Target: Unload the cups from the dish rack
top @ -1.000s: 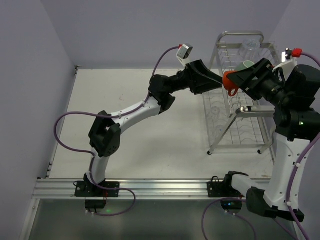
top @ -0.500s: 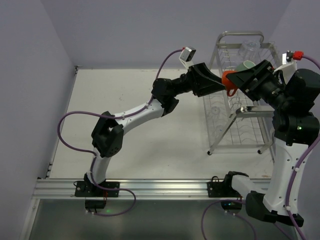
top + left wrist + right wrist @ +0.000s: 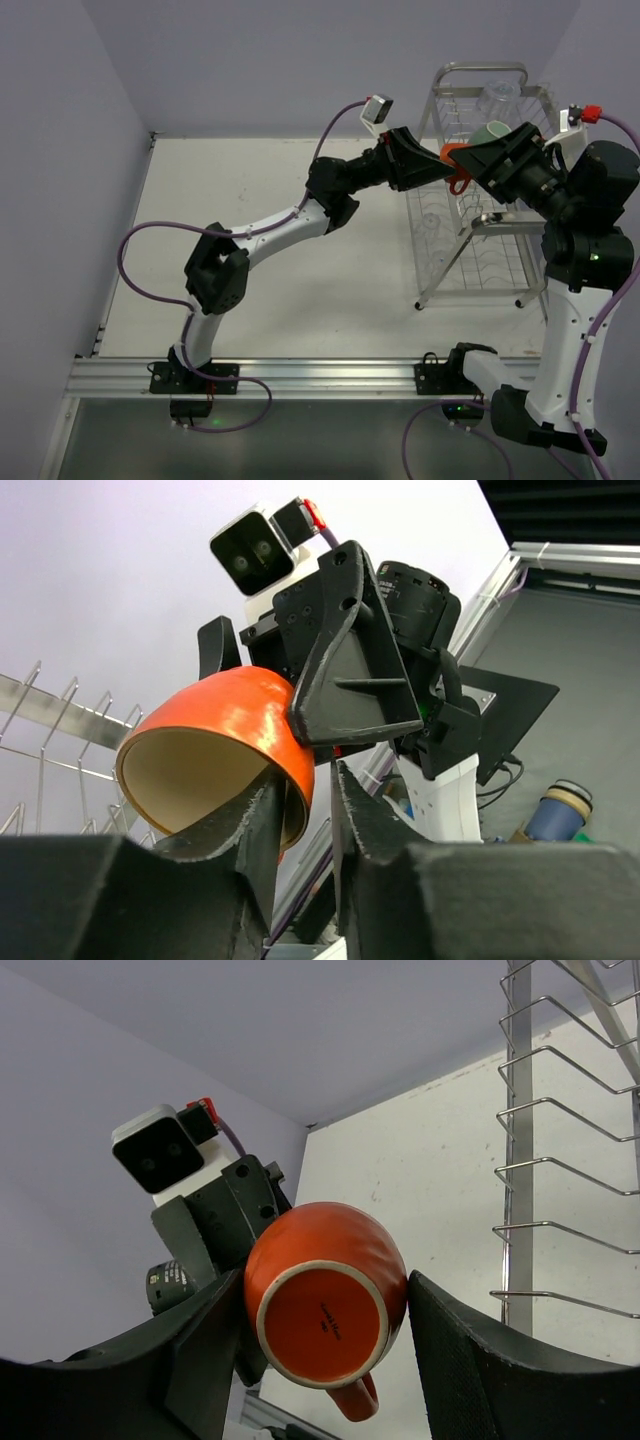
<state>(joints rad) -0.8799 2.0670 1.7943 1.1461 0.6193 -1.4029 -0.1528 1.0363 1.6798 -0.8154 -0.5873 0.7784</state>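
Left pincer [image 3: 307, 780], wider a second ago, now closing on rim of orange mug [image 3: 215, 730]. Mug held aloft by right pincer [image 3: 325, 1305], beside upper tier of dish rack [image 3: 480, 240]. Handover judged under way.

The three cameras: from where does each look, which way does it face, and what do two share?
Top external: above and behind the bases, facing down onto the table and dish rack; left arm and right arm show.
Left wrist: on the left arm, facing upward along the left gripper, whose fingers straddle the rim of the orange mug.
Right wrist: on the right arm, facing along the right gripper, which clamps the mug's sides, base toward the lens.
Shared: both wrist views show that mug, from opposite ends.
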